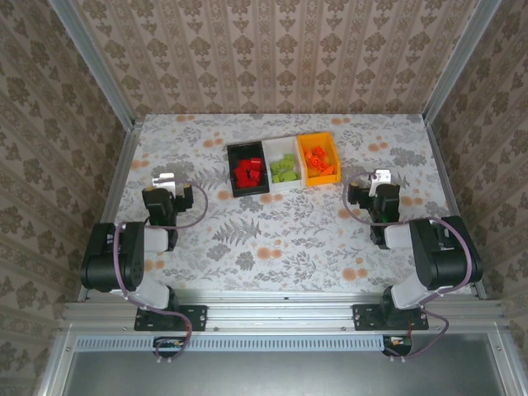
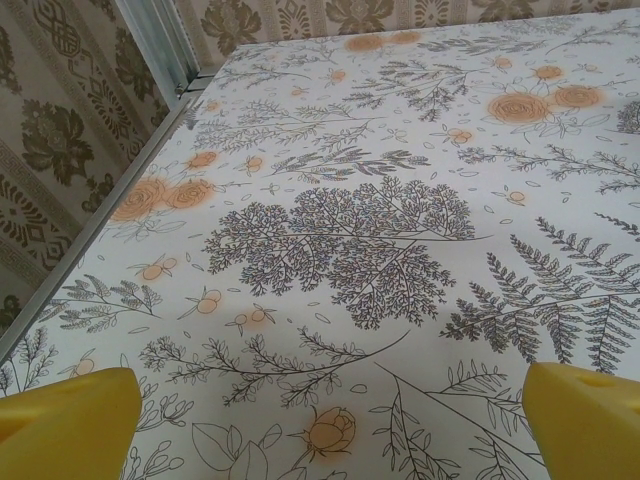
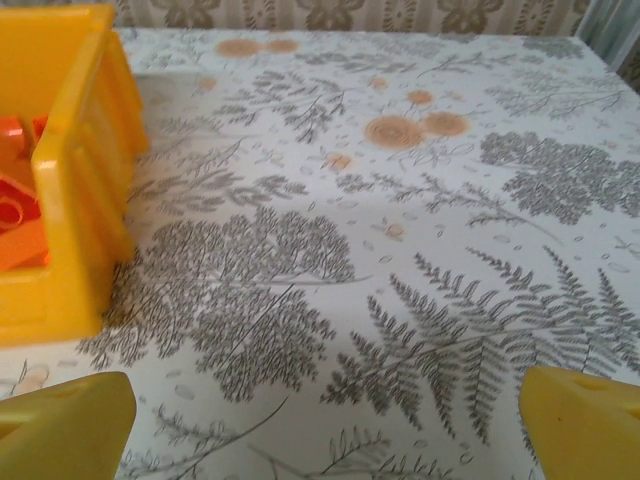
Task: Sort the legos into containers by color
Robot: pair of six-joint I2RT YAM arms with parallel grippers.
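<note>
Left gripper [image 2: 325,428]: yellow fingertips stand far apart, with only the patterned table [image 2: 330,250] between them. Right gripper [image 3: 325,425]: also spread wide and empty. The orange bin [image 3: 75,210] stands at its 10 o'clock, apart from it.

Top view: the grippers sit at 9 and 3 o'clock of the table, and the containers [image 1: 266,165] stand in a row at 12 o'clock. The black bin [image 1: 231,169] holds red legos [image 1: 247,173], the white bin [image 1: 285,187] holds lime legos [image 1: 285,169], and the orange bin holds orange legos [image 1: 318,161] (colours unmixed, as far as this view resolves).

Judgement: sorting looks finished. The next move calls only for a scan for stray bricks.
</note>
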